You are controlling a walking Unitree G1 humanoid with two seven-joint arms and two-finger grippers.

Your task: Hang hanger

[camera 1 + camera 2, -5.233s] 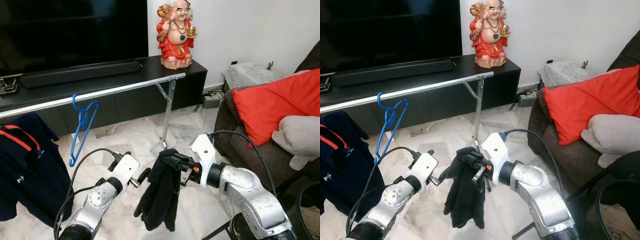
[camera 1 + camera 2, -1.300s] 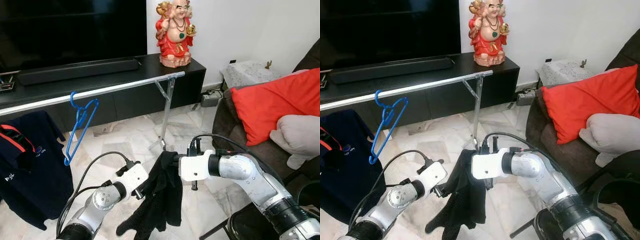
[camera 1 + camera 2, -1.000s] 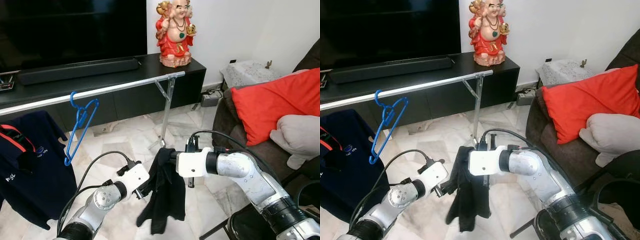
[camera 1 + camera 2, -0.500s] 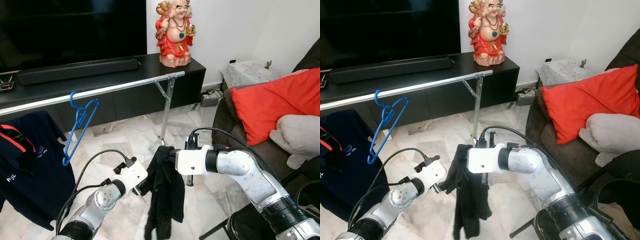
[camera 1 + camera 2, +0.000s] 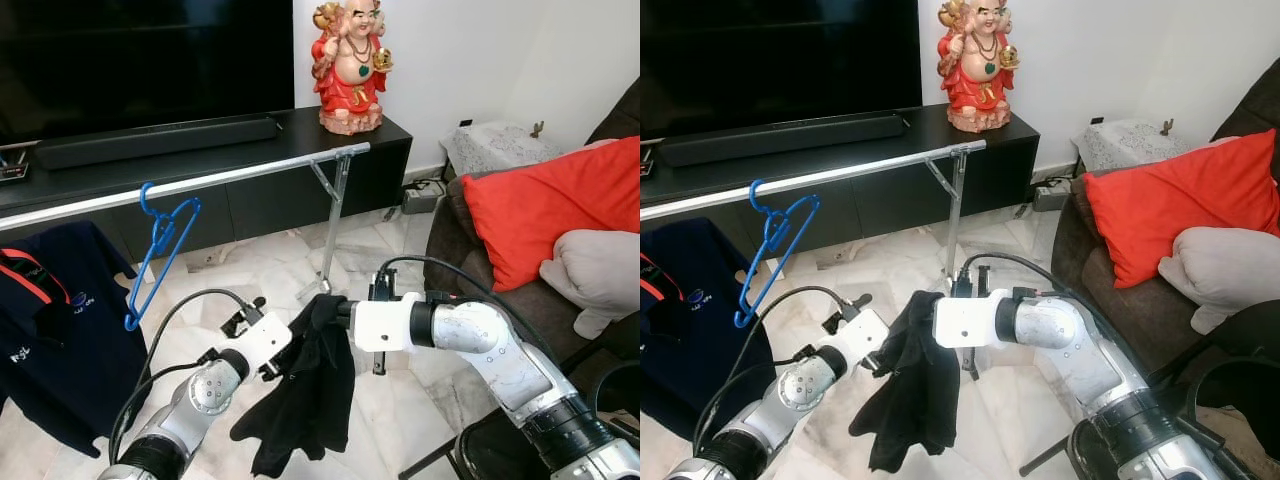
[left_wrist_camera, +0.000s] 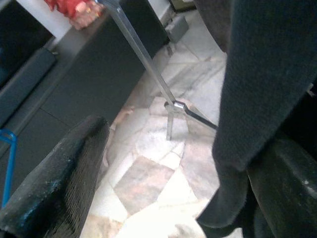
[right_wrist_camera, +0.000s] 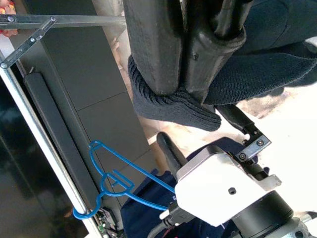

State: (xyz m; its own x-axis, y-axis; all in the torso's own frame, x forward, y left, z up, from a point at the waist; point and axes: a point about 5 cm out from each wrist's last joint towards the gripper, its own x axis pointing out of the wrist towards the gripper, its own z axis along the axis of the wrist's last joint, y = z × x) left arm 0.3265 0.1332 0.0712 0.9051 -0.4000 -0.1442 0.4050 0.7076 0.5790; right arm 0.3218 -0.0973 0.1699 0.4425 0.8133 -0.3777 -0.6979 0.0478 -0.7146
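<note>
since the frame half a second ago the dark garment [image 5: 305, 395] is bunching and swinging toward the lower left of the head view, its bottom edge now lifting where it was hanging long and straight. the left gripper [image 5: 283, 352] is now pressing into the cloth's left side at lower centre, and the left wrist view is showing its two black fingers [image 6: 59, 183] spread apart with the dark fabric lying against one of them and the marble floor [image 6: 148, 168] visible in the gap. the right gripper [image 7: 190, 59] is holding the top of the garment at the centre of the head view; in the right wrist view its fingers are pressing together on a fold of dark knit.

the blue hanger [image 5: 158, 255] is hanging by its hook on the silver rail [image 5: 230, 180] in the left-middle of the frame, well apart from both grippers. a navy shirt [image 5: 50, 340] with a red stripe is hanging at the far left edge. behind the rail a black tv console [image 5: 250, 150] is carrying a soundbar [image 5: 150, 142] and a red figurine [image 5: 351, 65] at upper centre. a red cushion [image 5: 550, 215] is lying on the dark sofa [image 5: 470, 270] at the right.
</note>
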